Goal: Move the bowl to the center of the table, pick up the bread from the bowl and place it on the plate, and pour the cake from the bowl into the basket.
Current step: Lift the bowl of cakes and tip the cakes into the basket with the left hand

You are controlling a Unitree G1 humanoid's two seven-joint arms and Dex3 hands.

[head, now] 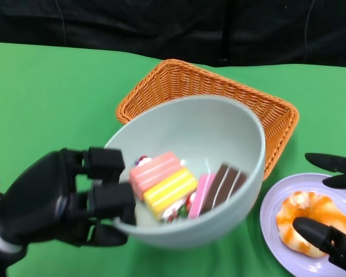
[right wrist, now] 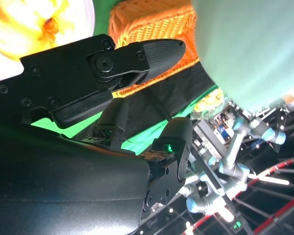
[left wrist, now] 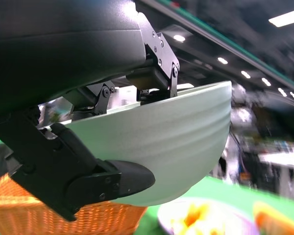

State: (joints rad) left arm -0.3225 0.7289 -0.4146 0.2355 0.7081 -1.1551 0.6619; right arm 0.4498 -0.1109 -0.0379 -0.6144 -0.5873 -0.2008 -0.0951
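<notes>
Left hand (head: 75,199) clamped on tilted bowl (head: 219,138), cake (head: 164,182) visible only from head view. Right hand (head: 334,231) spread, empty. Green table (head: 46,98), dark backdrop.

No legible text, label, brand, number or sign appears on any object or surface in these three views.
</notes>
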